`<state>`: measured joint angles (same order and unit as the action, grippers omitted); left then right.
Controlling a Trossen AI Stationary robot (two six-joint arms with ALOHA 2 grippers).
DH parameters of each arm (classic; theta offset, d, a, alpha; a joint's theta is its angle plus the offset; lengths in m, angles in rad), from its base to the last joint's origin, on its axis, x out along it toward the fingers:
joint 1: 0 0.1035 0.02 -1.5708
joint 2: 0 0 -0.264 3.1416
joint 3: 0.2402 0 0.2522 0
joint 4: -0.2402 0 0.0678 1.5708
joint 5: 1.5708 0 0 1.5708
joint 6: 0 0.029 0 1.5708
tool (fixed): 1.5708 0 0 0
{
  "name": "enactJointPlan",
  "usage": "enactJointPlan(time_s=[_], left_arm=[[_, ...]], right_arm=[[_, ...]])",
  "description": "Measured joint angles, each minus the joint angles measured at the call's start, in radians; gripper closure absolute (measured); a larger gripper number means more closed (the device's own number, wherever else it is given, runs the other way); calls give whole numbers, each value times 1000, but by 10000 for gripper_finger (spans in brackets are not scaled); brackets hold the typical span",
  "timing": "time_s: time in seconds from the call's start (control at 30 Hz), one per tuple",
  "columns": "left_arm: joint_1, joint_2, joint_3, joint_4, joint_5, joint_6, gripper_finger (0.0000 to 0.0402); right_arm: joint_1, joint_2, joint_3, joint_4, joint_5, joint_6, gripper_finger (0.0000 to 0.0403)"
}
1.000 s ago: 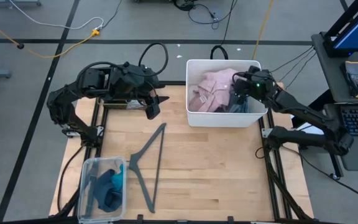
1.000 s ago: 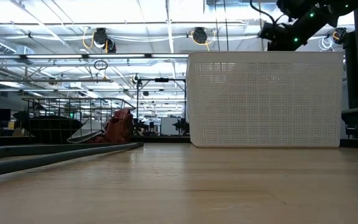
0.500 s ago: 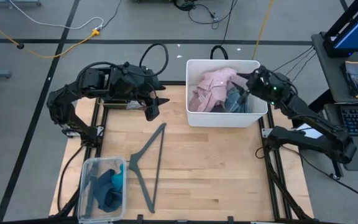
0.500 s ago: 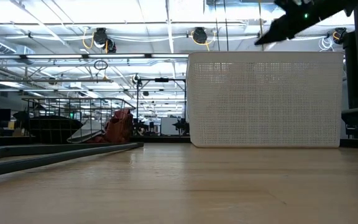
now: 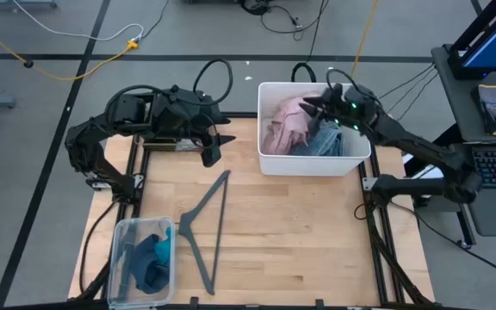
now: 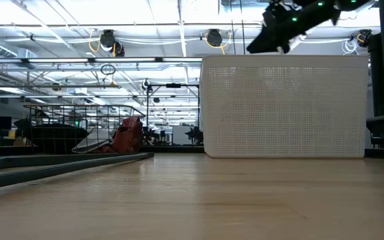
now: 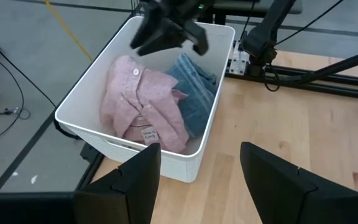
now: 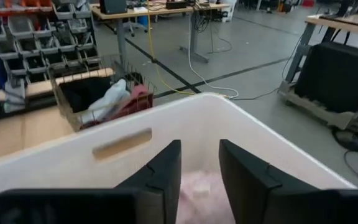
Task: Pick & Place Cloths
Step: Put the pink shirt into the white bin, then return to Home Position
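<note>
Jaws on the right gripper (image 5: 310,102) stand a little apart with nothing between them; from its own wrist camera the two dark fingers (image 8: 160,177) frame a gap, and through it I can see pink cloth low in the bin (image 5: 269,164). That gripper hangs over the bin's far side, above the rim, pointing toward the pink shirt (image 5: 287,120). The left gripper (image 5: 213,146) waits over the table's far left part, its fingers (image 7: 129,180) partly open and empty, well away from the bin.

The cloths sit in two places. The pink shirt lies heaped against the bin's left wall, its white tag (image 7: 146,134) facing up near the front; a blue striped piece (image 7: 194,93) is tucked beside it on the right. Small teal pieces (image 5: 149,258) lie in the clear box (image 5: 119,258) at the table's near left corner. The hanger (image 5: 203,222) lies flat on the wood between them.

If the shirt is the target, I'd say the right arm should drop straight down onto the highest fold of pink rather than the flat part, pinch a thick bunch, and lift well clear of the rim before travelling. Going in too near the wall risks the fingers catching plastic, and a shallow pinch may slip off or drag the blue piece along.
</note>
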<state>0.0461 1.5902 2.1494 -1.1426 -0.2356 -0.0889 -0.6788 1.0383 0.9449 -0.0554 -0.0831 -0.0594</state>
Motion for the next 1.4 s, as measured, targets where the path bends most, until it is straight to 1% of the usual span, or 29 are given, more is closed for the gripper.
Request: enactJointPlan(time_s=[0.1,0.13,0.2,0.3,0.37,0.47,0.53,0.67,0.8,1.0,1.13,1.3,1.4], left_arm=[[0,0,0,4,0,1,176],[0,0,0,4,0,1,176],[0,0,0,4,0,-2,176],[0,0,0,3,0,-3,176],[0,0,0,3,0,-3,176],[0,0,0,3,0,0,176],[0,0,0,3,0,0,176],[0,0,0,3,0,1,176],[0,0,0,3,0,1,176],[0,0,0,24,2,2,176],[-3,0,0,36,9,2,176],[-3,0,-2,36,64,3,176],[-3,-1,-24,34,85,18,176]], right_arm=[[0,102,90,-8,-5,24,313],[0,138,121,-27,-22,25,315],[0,212,184,-96,-50,26,319],[7,308,264,-210,-52,21,321],[9,355,302,-262,-51,13,321],[10,390,324,-298,-50,11,321],[11,398,327,-327,-24,10,321],[13,373,327,-478,98,-36,321],[13,341,327,-635,164,-56,321],[2,316,327,-810,169,-57,321],[-24,318,326,-886,218,-26,321],[-48,311,326,-927,215,-5,321],[-47,263,325,-921,214,15,322]])
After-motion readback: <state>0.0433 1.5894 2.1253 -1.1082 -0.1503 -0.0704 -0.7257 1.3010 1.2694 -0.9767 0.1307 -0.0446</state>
